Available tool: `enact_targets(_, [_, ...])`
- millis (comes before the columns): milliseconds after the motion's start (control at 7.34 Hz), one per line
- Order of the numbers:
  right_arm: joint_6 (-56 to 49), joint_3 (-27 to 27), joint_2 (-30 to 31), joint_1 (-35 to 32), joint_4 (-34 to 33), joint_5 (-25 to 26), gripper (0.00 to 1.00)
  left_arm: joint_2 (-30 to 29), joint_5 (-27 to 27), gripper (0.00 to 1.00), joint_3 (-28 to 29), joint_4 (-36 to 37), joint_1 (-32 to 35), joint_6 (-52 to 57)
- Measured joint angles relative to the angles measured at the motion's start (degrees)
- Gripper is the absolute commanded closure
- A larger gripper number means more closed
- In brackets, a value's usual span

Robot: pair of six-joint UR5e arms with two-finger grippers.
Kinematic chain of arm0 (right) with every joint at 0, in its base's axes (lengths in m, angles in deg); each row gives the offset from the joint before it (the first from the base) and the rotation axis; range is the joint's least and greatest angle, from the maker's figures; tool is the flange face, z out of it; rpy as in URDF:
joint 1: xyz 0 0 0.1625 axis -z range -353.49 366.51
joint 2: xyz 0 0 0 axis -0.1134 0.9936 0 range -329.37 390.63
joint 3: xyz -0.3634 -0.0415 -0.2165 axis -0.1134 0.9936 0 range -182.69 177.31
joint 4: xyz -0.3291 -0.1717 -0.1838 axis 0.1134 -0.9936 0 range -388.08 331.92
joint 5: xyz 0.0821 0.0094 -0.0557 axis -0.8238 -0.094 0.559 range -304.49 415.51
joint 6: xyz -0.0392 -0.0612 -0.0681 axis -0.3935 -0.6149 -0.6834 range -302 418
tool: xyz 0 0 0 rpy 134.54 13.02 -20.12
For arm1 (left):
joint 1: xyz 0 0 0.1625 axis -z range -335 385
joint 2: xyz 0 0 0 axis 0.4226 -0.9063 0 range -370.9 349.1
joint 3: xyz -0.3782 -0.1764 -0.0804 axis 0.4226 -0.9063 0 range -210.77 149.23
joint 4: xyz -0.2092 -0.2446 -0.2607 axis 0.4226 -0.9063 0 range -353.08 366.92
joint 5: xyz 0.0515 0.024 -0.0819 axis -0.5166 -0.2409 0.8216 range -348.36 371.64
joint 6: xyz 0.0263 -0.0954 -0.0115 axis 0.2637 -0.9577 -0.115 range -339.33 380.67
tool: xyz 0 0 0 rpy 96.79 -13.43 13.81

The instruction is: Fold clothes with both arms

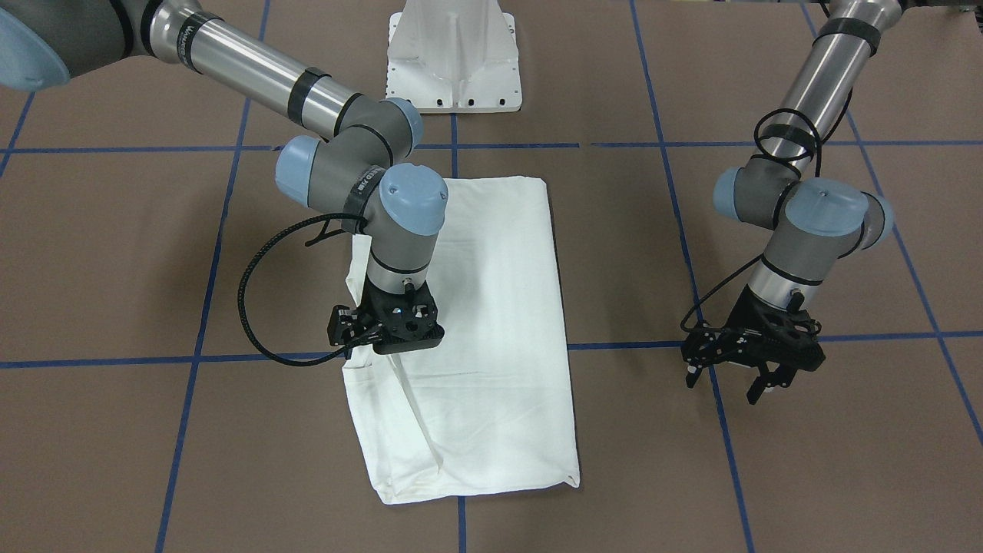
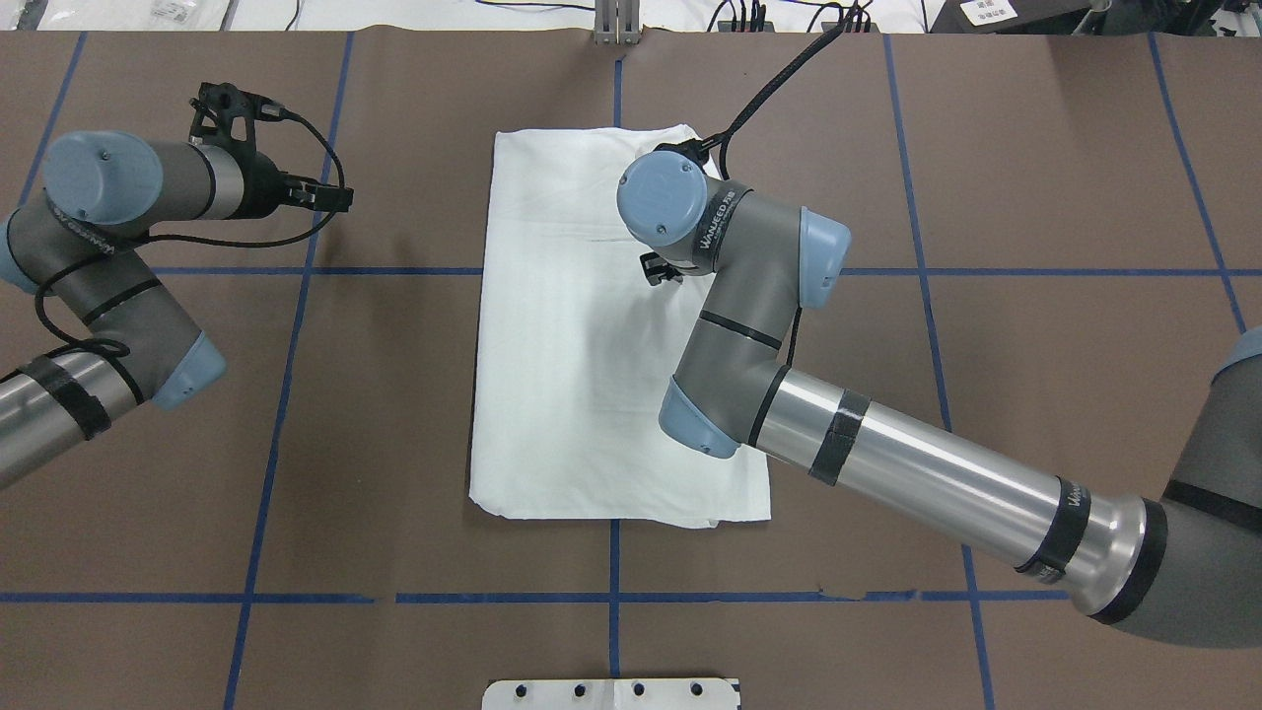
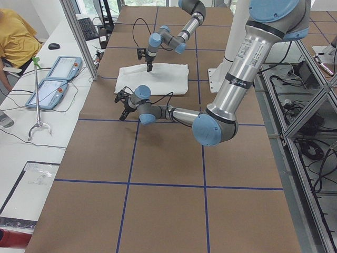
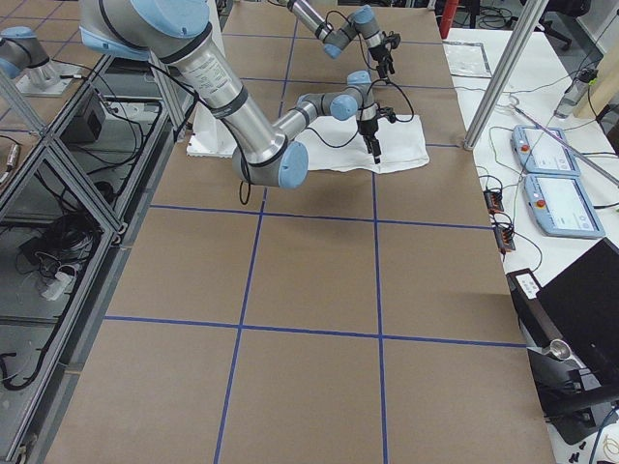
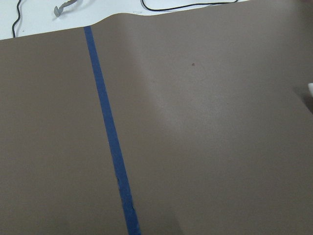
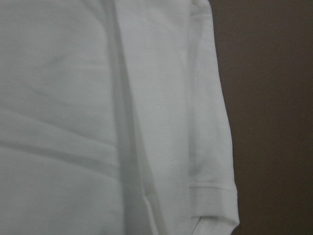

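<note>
Where one shirt [image 1: 491,307] lies, two arms, right arm [image 1: 403,238] above (jaws: cannot tell), left arm [image 1: 810,230], jaws wide.

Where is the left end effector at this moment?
The left end effector hangs at the front-facing view's right, over a blue tape crossing, apart from the white shirt.

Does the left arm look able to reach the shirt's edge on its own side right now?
Probably yes: the left gripper hangs open over bare table beside the shirt. Nothing lies between them, and the right gripper is over the opposite edge.
</note>
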Motion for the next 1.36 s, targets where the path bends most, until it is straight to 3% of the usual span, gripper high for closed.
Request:
enact_targets(818, [-3.5,0.4,0.3,-3.2,-2.4,-0.4,0.0,0.0,0.0,0.0,0.0,-0.3,-0.3,-0.1])
enact_targets(1363, [-7.2,0.3,4.1,-6.6,-2.7,-0.8,0.0,0.0,0.0,0.0,-0.3,-0.3,-0.4,-0.1])
